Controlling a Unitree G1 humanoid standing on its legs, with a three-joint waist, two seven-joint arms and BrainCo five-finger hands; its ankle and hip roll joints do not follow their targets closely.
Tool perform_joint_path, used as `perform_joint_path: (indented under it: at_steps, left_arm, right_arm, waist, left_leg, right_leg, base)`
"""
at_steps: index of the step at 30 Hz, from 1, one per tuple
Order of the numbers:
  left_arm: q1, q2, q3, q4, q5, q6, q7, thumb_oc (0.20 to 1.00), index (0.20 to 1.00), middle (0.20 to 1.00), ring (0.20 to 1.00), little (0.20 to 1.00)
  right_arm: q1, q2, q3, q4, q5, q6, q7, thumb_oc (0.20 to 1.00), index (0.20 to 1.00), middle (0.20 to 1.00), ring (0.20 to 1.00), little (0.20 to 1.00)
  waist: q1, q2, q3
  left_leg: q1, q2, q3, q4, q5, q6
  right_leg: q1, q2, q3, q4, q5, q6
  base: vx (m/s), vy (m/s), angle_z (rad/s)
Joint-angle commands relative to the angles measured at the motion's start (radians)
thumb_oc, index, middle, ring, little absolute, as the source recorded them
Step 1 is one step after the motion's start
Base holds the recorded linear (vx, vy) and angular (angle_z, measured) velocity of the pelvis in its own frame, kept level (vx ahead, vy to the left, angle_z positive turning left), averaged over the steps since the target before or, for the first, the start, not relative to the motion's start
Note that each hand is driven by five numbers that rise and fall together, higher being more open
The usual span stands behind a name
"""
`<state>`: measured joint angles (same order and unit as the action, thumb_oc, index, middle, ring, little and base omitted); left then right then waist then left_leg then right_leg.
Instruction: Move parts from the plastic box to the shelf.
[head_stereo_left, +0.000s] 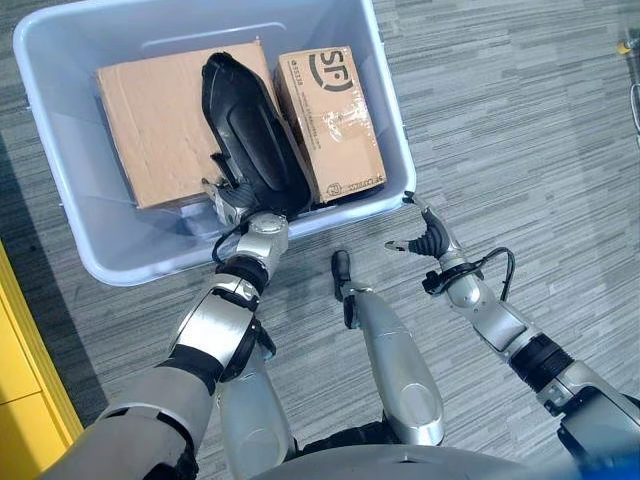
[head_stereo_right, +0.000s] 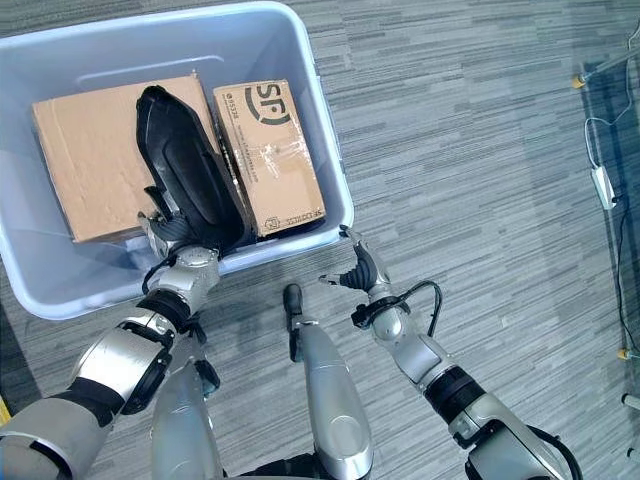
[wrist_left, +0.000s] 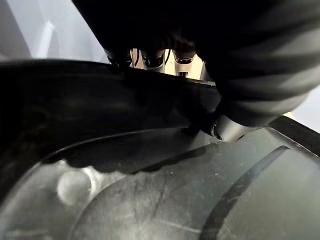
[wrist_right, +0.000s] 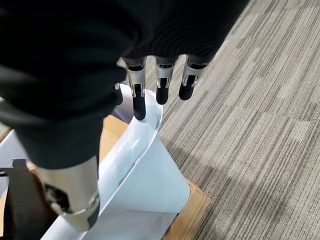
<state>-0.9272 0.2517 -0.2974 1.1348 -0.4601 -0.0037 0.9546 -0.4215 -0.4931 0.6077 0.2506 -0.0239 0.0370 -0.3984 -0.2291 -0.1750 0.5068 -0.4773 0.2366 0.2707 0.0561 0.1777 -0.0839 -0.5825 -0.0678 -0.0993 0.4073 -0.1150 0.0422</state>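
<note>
Left eye view shows the plastic box (head_stereo_left: 60, 215) above the carpeted floor (head_stereo_left: 520, 130), with everything in it. Inside lie a large plain carton (head_stereo_left: 150, 120) and a smaller printed carton (head_stereo_left: 335, 120), with the black moulded part (head_stereo_left: 248, 125) leaning between them. My left hand (head_stereo_left: 228, 198) reaches over the near wall and my fingers curl round the lower rim of that part, gripping it; the wrist view shows them hooked over its edge. My right hand (head_stereo_left: 428, 235) hovers just outside the box's near corner, fingers loosely spread, holding nothing. I judge the job barely begun: lifting and shelving remain.
</note>
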Motion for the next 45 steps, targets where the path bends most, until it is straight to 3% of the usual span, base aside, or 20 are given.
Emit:
perform_joint_path:
  at_steps: [1, 12, 18, 21, 25, 30, 33, 39, 45]
  left_arm:
    - [-0.034, 0.042, 0.082, 0.099, -0.056, 0.052, -0.083, 0.200, 0.200, 0.200, 0.200, 0.200]
    - [-0.040, 0.069, 0.110, 0.090, -0.059, -0.007, -0.075, 0.200, 0.200, 0.200, 0.200, 0.200]
    - [0.013, 0.086, 0.103, -0.064, 0.122, -0.160, -0.053, 0.200, 0.200, 0.200, 0.200, 0.200]
    - [0.044, 0.093, 0.112, -0.134, 0.167, -0.199, -0.026, 0.200, 0.200, 0.200, 0.200, 0.200]
    - [0.085, 0.115, 0.124, -0.200, 0.201, -0.210, 0.002, 0.200, 0.200, 0.200, 0.200, 0.200]
    - [0.120, 0.175, 0.154, -0.266, 0.219, -0.227, 0.024, 0.200, 0.200, 0.200, 0.200, 0.200]
    - [0.131, 0.194, 0.163, -0.287, 0.209, -0.230, 0.016, 0.200, 0.200, 0.200, 0.200, 0.200]
    - [0.156, 0.196, 0.163, -0.321, 0.198, -0.226, -0.012, 0.200, 0.200, 0.200, 0.200, 0.200]
    - [0.233, 0.150, 0.145, -0.379, 0.215, -0.264, -0.031, 0.200, 0.200, 0.200, 0.200, 0.200]
  right_arm:
    - [-0.005, -0.027, 0.007, -0.041, 0.015, -0.006, -0.008, 1.000, 1.000, 1.000, 1.000, 1.000]
    - [-0.003, -0.031, 0.024, -0.042, 0.021, -0.025, -0.012, 1.000, 1.000, 1.000, 1.000, 1.000]
    - [0.051, -0.059, 0.014, -0.060, -0.006, -0.068, -0.009, 1.000, 1.000, 1.000, 1.000, 1.000]
    - [0.078, -0.070, 0.004, -0.055, -0.032, -0.092, -0.012, 1.000, 1.000, 1.000, 1.000, 1.000]
    - [0.119, -0.086, 0.001, -0.056, -0.075, -0.111, -0.017, 1.000, 1.000, 1.000, 1.000, 1.000]
    - [0.186, -0.127, 0.023, -0.065, -0.155, -0.132, -0.011, 1.000, 1.000, 1.000, 1.000, 1.000]
    - [0.207, -0.138, 0.020, -0.070, -0.172, -0.121, 0.014, 1.000, 1.000, 1.000, 1.000, 1.000]
    - [0.238, -0.142, 0.007, -0.085, -0.190, -0.114, 0.043, 1.000, 1.000, 1.000, 1.000, 1.000]
    - [0.275, -0.137, -0.011, -0.091, -0.194, -0.130, 0.048, 1.000, 1.000, 1.000, 1.000, 1.000]
  waist:
    - [-0.019, -0.038, 0.013]
    - [-0.012, -0.039, 0.013]
    - [0.005, -0.001, 0.013]
    - [0.017, 0.024, 0.013]
    - [0.027, 0.048, -0.008]
    - [0.036, 0.099, -0.082]
    - [0.038, 0.112, -0.115]
    - [0.041, 0.117, -0.140]
    - [0.053, 0.115, -0.155]
  left_leg:
    - [-0.005, 0.053, 0.000, 0.094, -0.050, -0.080]
    - [0.003, 0.054, -0.005, 0.102, -0.059, -0.079]
    - [0.097, 0.057, 0.016, 0.088, -0.076, -0.068]
    - [0.152, 0.052, 0.024, 0.074, -0.081, -0.061]
    - [0.206, 0.043, 0.026, 0.061, -0.088, -0.054]
    - [0.297, 0.018, 0.018, 0.049, -0.097, -0.040]
    - [0.326, 0.010, 0.016, 0.051, -0.095, -0.036]
    - [0.357, 0.000, 0.016, 0.045, -0.109, -0.027]
    - [0.384, -0.009, 0.011, 0.041, -0.116, -0.019]
  right_leg:
    - [0.045, 0.039, -0.029, -0.220, 0.164, 0.006]
    - [0.054, 0.042, -0.033, -0.211, 0.151, 0.002]
    - [0.135, 0.035, -0.035, -0.195, 0.108, -0.003]
    - [0.185, 0.029, -0.038, -0.188, 0.087, -0.002]
    - [0.240, 0.019, -0.047, -0.185, 0.068, -0.003]
    - [0.366, 0.004, -0.055, -0.204, 0.044, -0.011]
    - [0.423, 0.003, -0.053, -0.226, 0.040, -0.013]
    - [0.467, 0.002, -0.049, -0.244, 0.039, -0.010]
    - [0.501, 0.001, -0.058, -0.251, 0.038, -0.008]
  base:
    - [0.00, 0.000, 0.00]
    - [0.00, 0.001, 0.00]
    - [0.01, 0.075, 0.01]
    - [0.02, 0.129, 0.05]
    - [0.05, 0.080, 0.04]
    - [0.16, 0.120, -0.01]
    - [0.18, 0.094, 0.07]
    - [0.06, 0.025, 0.00]
    - [0.00, -0.009, -0.01]
